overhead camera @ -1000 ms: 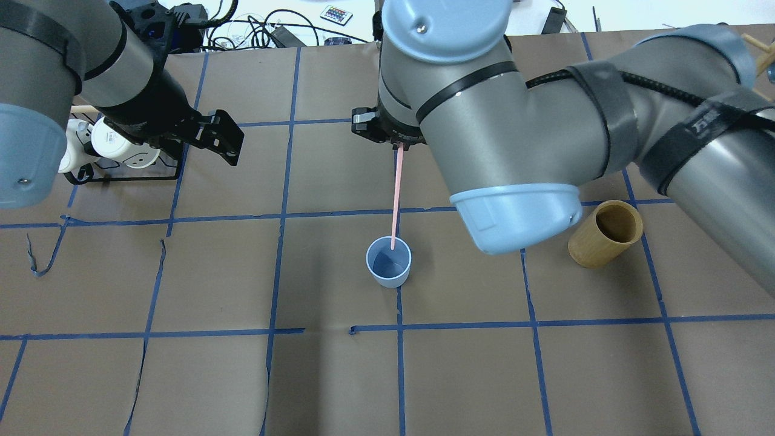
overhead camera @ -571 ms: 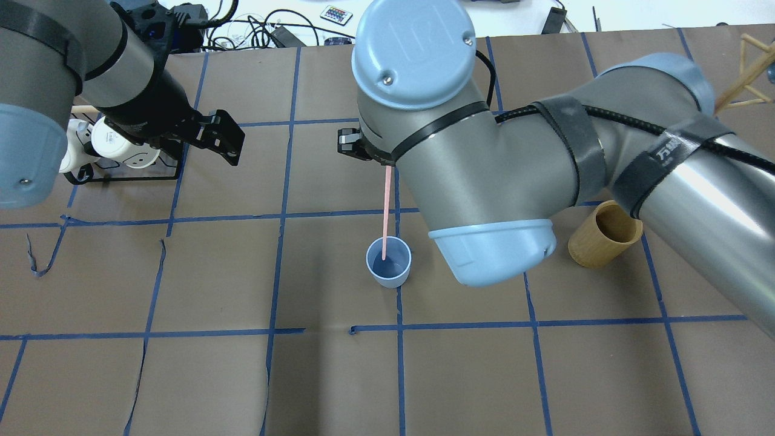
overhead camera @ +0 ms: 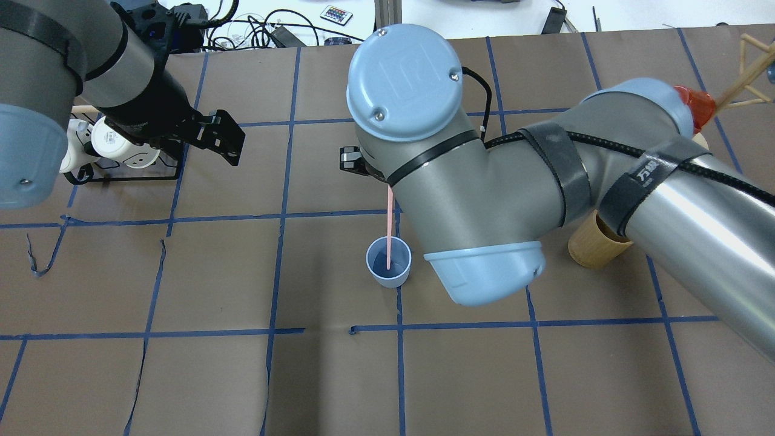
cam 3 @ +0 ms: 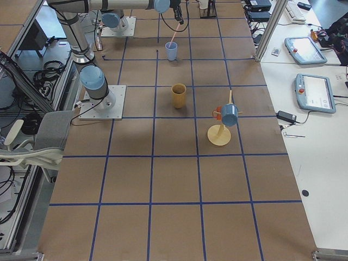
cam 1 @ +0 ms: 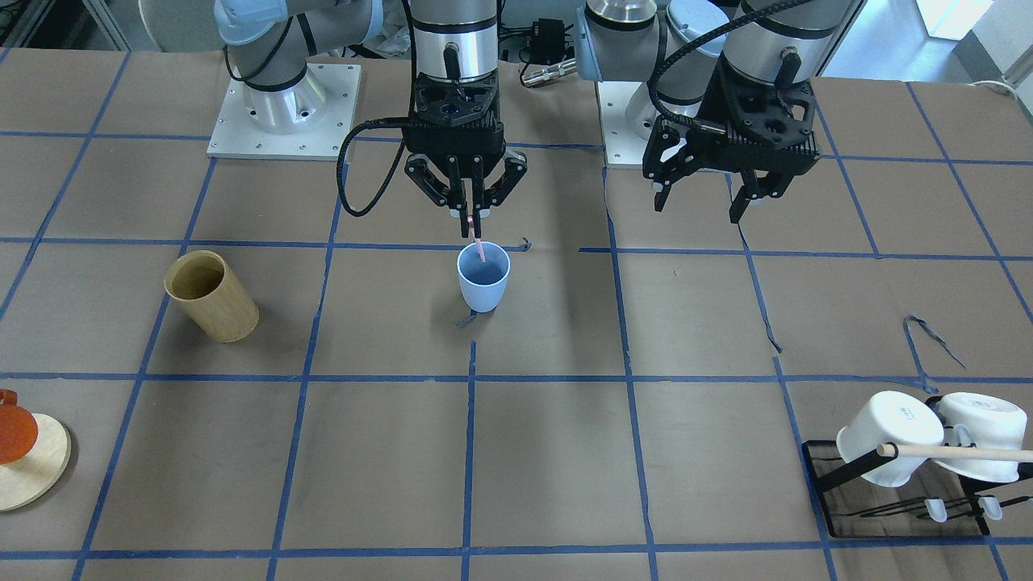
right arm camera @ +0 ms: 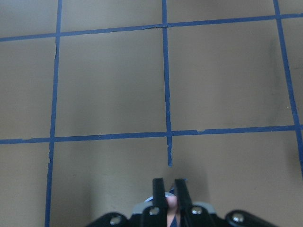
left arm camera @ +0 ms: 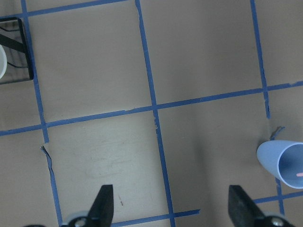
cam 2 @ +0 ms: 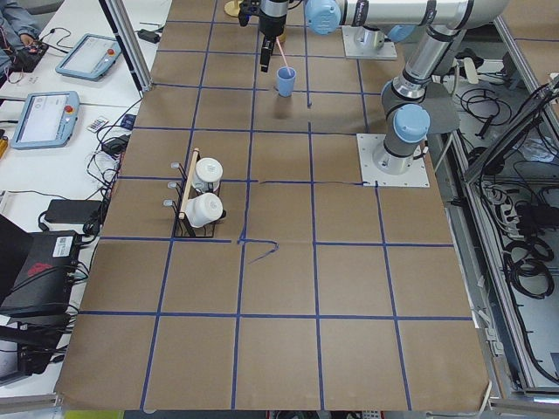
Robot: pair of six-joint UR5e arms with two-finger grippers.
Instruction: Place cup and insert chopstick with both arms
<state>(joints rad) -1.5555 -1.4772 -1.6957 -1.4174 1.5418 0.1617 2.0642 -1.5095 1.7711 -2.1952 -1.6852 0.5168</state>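
The light blue cup [cam 1: 483,276] stands upright near the table's middle and shows in the overhead view [overhead camera: 388,261]. My right gripper [cam 1: 470,230] hangs straight above it, shut on a pale pink chopstick [cam 1: 479,246]. The chopstick [overhead camera: 389,224] slants down with its lower tip inside the cup. The right wrist view shows the fingers [right arm camera: 158,187] pinching the pink chopstick [right arm camera: 171,201]. My left gripper [cam 1: 700,206] is open and empty, raised above bare table well to the side of the cup. The cup [left arm camera: 284,163] sits at the right edge of its wrist view.
A tan wooden cylinder [cam 1: 211,296] stands on the right arm's side of the cup. A black rack with white mugs [cam 1: 912,440] and a long wooden rod sits at the far edge on the left arm's side. A round wooden stand [cam 1: 24,468] is at the opposite far corner.
My right arm has come down and shifted slightly, and the chopstick's tip has gone from the cup's rim down into the cup. The left arm has not moved.
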